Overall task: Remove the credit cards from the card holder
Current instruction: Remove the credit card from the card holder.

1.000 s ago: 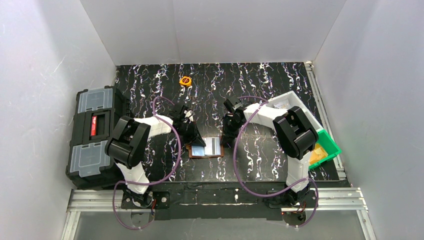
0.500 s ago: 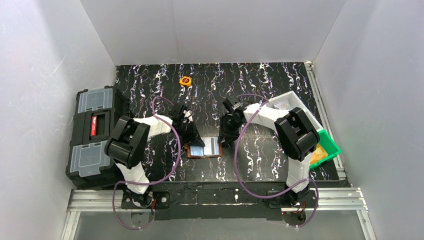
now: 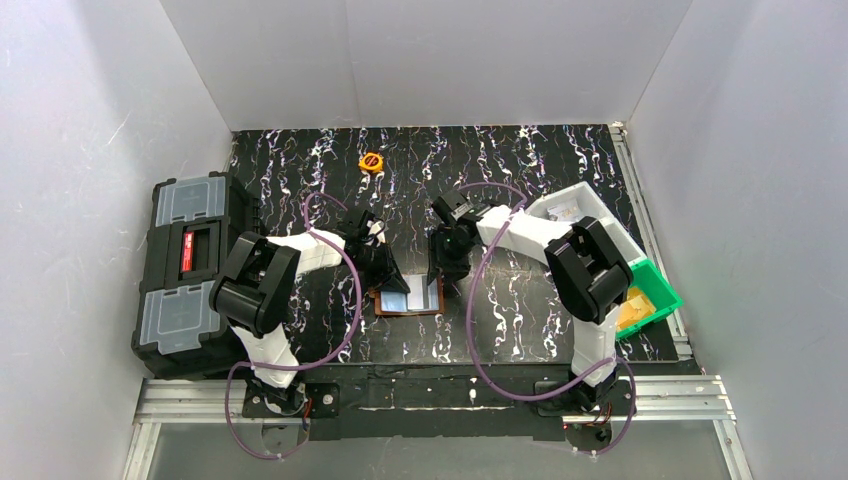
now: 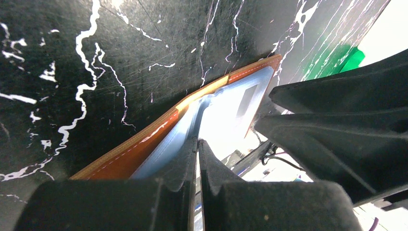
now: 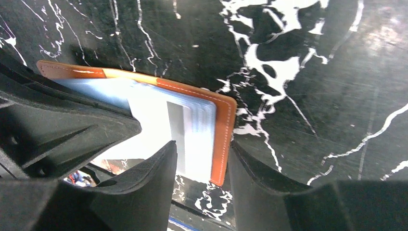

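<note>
The card holder lies open on the black marbled table, brown leather outside, pale blue-grey pockets up. My left gripper is shut, its tips pressed onto the left leaf's pocket near the fold. My right gripper stands open over the right leaf. In the right wrist view its jaws straddle the holder's brown right edge, one finger over the pocket, the other outside on the table. The credit cards stay hidden inside the pockets; only a grey stripe shows through.
A black toolbox with grey lids fills the left edge. At the right stand a white tray and a green bin. A small round orange object lies at the back. White walls close in three sides.
My right gripper has opened from shut and shifted left, onto the card holder's right edge. The left gripper and the holder have stayed where they were.
</note>
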You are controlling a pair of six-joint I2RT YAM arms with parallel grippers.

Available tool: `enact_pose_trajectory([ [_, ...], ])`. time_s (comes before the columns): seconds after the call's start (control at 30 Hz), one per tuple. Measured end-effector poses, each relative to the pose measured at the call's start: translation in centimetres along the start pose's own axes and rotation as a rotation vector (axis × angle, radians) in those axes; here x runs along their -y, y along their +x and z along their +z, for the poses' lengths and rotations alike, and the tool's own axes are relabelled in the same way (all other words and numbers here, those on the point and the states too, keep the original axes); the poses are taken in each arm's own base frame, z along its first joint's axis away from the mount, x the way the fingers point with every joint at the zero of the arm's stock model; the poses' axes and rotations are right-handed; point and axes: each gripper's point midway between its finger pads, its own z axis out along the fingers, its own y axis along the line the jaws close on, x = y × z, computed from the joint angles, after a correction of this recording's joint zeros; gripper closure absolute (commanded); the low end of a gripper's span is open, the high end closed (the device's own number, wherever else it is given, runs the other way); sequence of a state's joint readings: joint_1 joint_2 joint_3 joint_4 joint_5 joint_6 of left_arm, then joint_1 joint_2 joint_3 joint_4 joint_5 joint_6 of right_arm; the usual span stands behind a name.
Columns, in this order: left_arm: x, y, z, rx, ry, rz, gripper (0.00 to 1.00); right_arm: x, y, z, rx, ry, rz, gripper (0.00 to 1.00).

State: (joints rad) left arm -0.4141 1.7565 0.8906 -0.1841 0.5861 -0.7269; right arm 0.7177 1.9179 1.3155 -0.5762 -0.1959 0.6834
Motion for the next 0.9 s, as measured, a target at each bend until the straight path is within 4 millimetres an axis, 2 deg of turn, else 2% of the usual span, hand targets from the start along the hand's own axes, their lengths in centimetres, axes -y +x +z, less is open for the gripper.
enact_pose_trajectory([
  [0.23, 0.0, 0.0, 0.0, -0.002, -0.001, -0.001, 1.0, -0.6, 0.6, 1.2, -0.026, 0.036, -0.035, 0.69],
  [0.63, -0.1, 0.1, 0.0, -0.002, -0.003, -0.002, 1.0, -0.2, 0.5, 1.2, -0.029, 0.066, -0.027, 0.81],
  [0.9, -0.2, 0.0, -0.1, 0.003, -0.013, -0.003, 1.0, -0.2, 0.4, 1.2, -0.028, 0.067, -0.027, 0.82],
])
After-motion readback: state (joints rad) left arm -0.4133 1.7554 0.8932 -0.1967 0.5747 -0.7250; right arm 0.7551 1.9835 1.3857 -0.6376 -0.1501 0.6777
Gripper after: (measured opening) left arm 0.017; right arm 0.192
